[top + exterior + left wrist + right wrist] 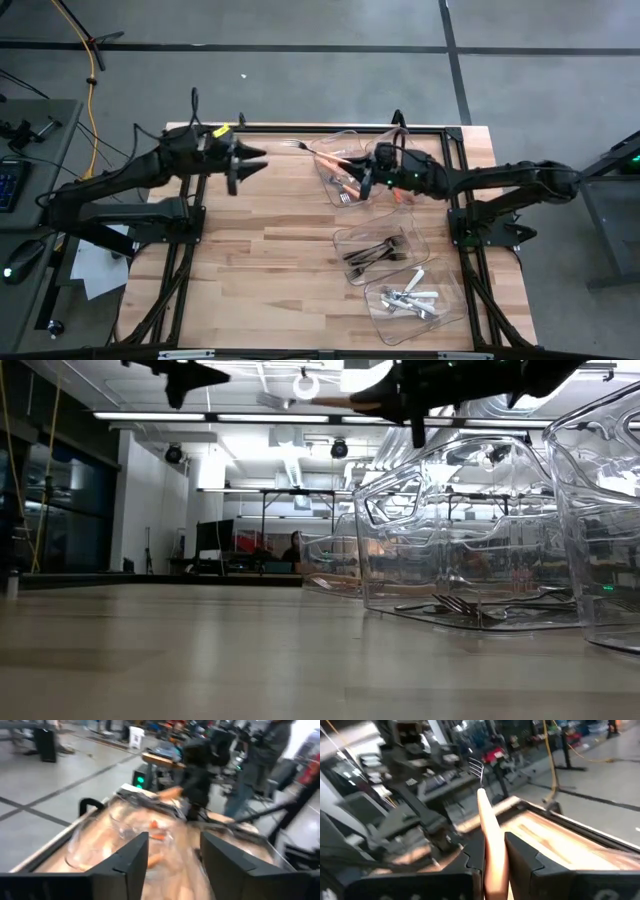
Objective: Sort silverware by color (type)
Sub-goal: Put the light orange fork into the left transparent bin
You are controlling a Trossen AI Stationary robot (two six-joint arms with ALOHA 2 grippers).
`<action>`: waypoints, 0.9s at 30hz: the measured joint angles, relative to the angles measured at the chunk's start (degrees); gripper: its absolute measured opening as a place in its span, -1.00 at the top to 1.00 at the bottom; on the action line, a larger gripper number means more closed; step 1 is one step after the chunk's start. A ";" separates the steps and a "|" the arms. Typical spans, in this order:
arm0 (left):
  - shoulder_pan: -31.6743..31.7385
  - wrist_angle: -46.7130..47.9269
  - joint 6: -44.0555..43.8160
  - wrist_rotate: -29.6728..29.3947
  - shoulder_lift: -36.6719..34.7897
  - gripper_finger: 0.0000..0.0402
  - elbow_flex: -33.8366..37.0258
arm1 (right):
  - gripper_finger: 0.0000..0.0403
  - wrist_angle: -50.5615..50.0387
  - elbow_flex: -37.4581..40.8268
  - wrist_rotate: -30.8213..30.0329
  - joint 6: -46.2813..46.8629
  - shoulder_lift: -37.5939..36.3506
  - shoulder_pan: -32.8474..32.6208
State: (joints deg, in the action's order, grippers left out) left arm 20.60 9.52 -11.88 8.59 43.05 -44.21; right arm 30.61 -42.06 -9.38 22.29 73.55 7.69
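My right end effector (372, 172) was closed on an orange fork (318, 154), tines toward the upper left of the high view, held above the orange bin (335, 140) at upper centre. My left end effector (250, 160) hung empty at upper left, fingers (131, 854) apart. By my reading most sorting was done: orange pieces (350, 186) lay in that bin, dark pieces (374, 253) in the middle bin (342, 238), white pieces (408, 299) in the lower-right bin (455, 305). The surface (270, 260) showed no loose silverware, so this fork looked like the last left.
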 joint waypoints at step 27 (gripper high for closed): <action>0.00 10.25 -0.70 -12.36 -18.64 0.18 4.48 | 0.82 -52.40 -7.80 -3.66 11.71 -4.26 6.46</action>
State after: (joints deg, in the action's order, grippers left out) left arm 20.60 19.77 -12.58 -3.78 24.41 -39.72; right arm -21.80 -49.86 -13.04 34.00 69.30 14.15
